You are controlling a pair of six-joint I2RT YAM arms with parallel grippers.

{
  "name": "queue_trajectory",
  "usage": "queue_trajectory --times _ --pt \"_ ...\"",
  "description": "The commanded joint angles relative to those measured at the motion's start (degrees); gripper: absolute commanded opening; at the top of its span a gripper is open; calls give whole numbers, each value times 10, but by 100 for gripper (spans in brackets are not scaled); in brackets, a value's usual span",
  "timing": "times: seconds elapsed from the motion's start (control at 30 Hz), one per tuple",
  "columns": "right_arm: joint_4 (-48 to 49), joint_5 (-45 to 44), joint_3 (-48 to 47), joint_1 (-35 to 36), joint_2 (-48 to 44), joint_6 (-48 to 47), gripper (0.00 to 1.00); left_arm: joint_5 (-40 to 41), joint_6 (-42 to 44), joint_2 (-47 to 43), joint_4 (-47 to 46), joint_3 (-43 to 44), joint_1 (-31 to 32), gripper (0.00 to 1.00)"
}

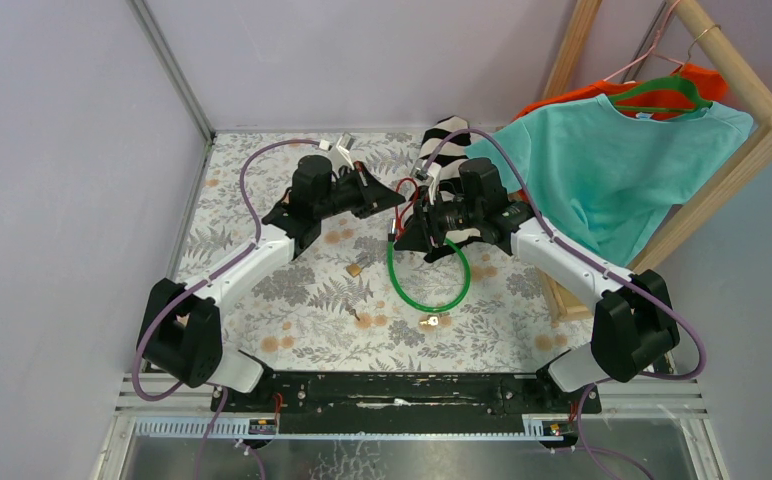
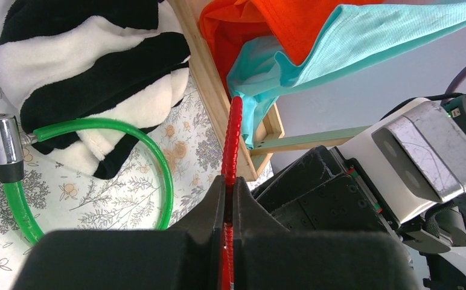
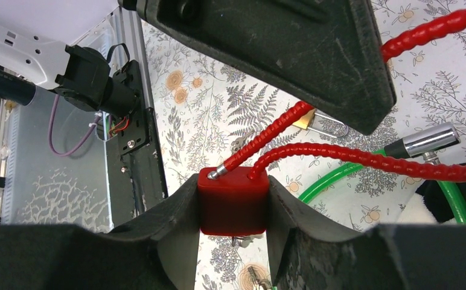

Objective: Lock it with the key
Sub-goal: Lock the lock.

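red lock body [image 3: 232, 211] sits clamped in right gripper [image 3: 232, 188], left gripper [image 2: 227, 196] pinching its cable [image 2: 234, 130].

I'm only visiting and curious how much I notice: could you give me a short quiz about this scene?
1. True or false: the right tool grips the red lock body.
2. The left tool pinches: A the teal shirt, B the red cable, C the striped cloth.
3. Fill in: the cable loop lying on the table is ____ in colour.
Key: 1 true; 2 B; 3 green.
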State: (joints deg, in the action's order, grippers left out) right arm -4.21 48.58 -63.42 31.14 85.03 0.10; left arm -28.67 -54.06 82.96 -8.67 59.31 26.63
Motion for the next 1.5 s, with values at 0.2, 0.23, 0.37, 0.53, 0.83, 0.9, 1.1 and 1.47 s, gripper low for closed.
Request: queue_trajectory --times 0.2,0.23,0.37,0.53,0.83,0.9,1.1,1.47 --pt "121 0 -8 -9 -29 30 0 -43 -22 -4 -51 -41 17 0" --pt "121 -6 -7 -12 -31 33 0 -43 -23 -5 -54 -46 17 0" --pt "122 -30 -4 -25 -37 39 0 -44 -24 -5 -54 -54 17 0" --pt "117 -65 -1 -34 -44 37 0 -48 -21 -5 -55 -55 18 0" --pt "102 -81 1 -35 -48 4 0 -42 -5 -2 -42 -56 33 0" --pt "99 -78 0 -35 -49 -6 0 -41 -5 1 -41 -59 39 0" --pt "78 -34 -7 -35 -50 -53 0 -36 1 10 -39 -60 53 0" --pt "47 -80 -3 -35 -51 -111 0 -25 15 1 -45 -71 59 18"
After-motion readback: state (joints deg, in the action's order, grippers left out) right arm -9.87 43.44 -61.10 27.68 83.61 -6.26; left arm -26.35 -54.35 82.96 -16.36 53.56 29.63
